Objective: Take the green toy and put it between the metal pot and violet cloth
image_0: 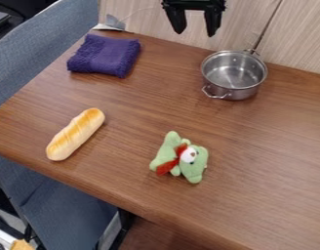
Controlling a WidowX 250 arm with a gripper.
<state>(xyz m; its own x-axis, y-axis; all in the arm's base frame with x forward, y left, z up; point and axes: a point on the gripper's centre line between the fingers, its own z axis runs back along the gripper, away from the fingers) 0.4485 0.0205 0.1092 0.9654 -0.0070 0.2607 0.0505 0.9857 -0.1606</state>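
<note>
Your black two-finger gripper hangs at the top of the view, fingers parted and nothing between them. The round, shiny metal pot stands just to the right of it in the view, with a small wire loop on its near side. Set off for the toy too low or too far over and you could clip the rim or catch that loop, shoving the pot and changing the gap you need.

On the other side lies the folded violet terry cloth. The bare wood between cloth and pot is your target; open fingers swung wide there could snag the loose pile and drag it.

The soft green plush toy with a red scarf lies well apart from both, towards the near edge of the brown wooden table. Its limbs spread unevenly, so a shallow pinch on a leg or the scarf would probably let it twist or drop on the way back. Pressing down off-centre might roll it towards the edge.

The golden-crusted toy bread loaf sits off to the left; only a badly stray sweep should trouble it.
</note>
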